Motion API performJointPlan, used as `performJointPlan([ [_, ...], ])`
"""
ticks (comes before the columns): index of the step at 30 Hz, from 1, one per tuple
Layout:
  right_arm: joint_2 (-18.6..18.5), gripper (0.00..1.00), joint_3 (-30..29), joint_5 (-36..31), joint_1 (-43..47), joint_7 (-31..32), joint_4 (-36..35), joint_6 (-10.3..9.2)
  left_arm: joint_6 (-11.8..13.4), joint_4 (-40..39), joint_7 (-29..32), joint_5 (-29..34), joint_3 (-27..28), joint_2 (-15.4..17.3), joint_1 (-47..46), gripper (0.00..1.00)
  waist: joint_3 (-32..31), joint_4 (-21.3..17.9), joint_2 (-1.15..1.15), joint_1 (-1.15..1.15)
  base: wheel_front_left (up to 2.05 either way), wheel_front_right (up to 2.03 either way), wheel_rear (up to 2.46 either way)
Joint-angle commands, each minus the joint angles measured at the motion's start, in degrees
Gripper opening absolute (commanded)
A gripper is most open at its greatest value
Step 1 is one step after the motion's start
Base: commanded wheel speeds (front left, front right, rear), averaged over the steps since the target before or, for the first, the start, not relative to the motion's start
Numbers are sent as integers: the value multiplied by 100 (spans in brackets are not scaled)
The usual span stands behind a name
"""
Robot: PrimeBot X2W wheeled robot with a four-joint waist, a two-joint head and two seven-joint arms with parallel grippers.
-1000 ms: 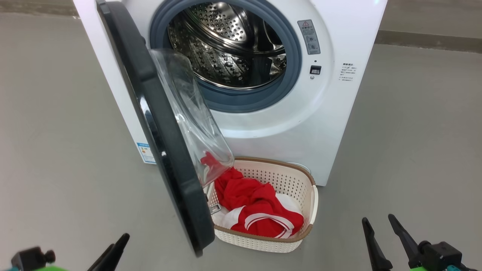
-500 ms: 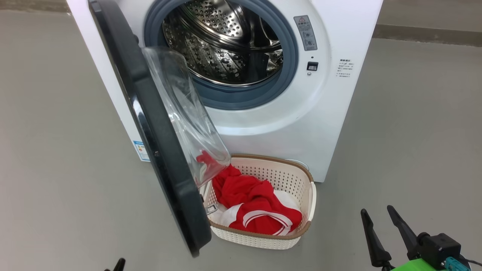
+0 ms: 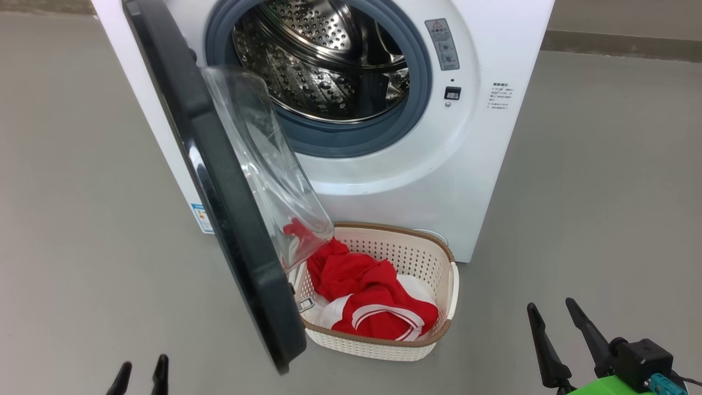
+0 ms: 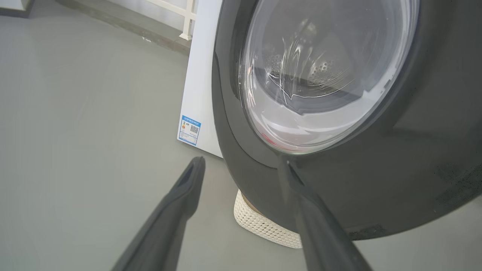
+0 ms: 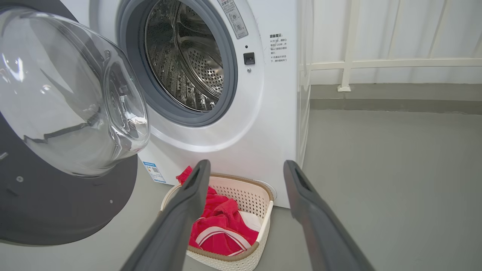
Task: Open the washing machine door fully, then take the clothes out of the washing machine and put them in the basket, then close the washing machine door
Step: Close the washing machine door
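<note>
The white washing machine (image 3: pixel 417 181) stands with its drum (image 3: pixel 323 66) showing bare steel. The washing machine door (image 3: pixel 219 181) hangs wide open to the left, its glass bowl over the basket's left end. The cream basket (image 3: pixel 439 258) sits on the floor against the machine's front and holds the red and white clothes (image 3: pixel 367 296). My left gripper (image 3: pixel 141 376) is open at the bottom edge, left of the door. In the left wrist view that gripper (image 4: pixel 241 162) faces the door's (image 4: pixel 414 169) outer black rim, apart from it. My right gripper (image 3: pixel 550 305) is open and empty, right of the basket.
Grey floor spreads to the left and right of the machine. A blue label (image 4: pixel 190 130) sits low on the machine's front. In the right wrist view my right gripper (image 5: pixel 246 163) points at the basket (image 5: pixel 269 195), with a white railing (image 5: pixel 346 64) and wall behind the machine.
The head view has shifted a little. My left gripper's fingers sank to the bottom edge and now show as two upright tips. Door, basket and clothes stay put.
</note>
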Motion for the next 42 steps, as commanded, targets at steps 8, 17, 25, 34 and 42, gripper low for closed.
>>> performJointPlan([
  [8,-101,100,90,37,-235,-37,-130,28,-36,-828,-69,1925,786,-519,163,100,-19,-28,0,0,0,0,0],
  [17,-100,100,58,31,-148,-37,-128,28,-36,-968,-70,2619,806,-755,362,100,-63,-58,0,0,0,0,0],
  [25,-94,100,41,34,-149,-37,-137,28,-36,-996,-70,2617,858,-758,320,100,-68,-46,0,0,0,0,0],
  [34,-85,100,17,34,-141,-37,-131,28,-36,-1021,-70,2625,860,-774,306,100,-66,-22,0,0,0,0,0],
  [42,-82,100,17,26,-133,-37,-129,28,-36,-1037,-70,2622,848,-778,312,100,-69,-14,0,0,0,0,0],
])
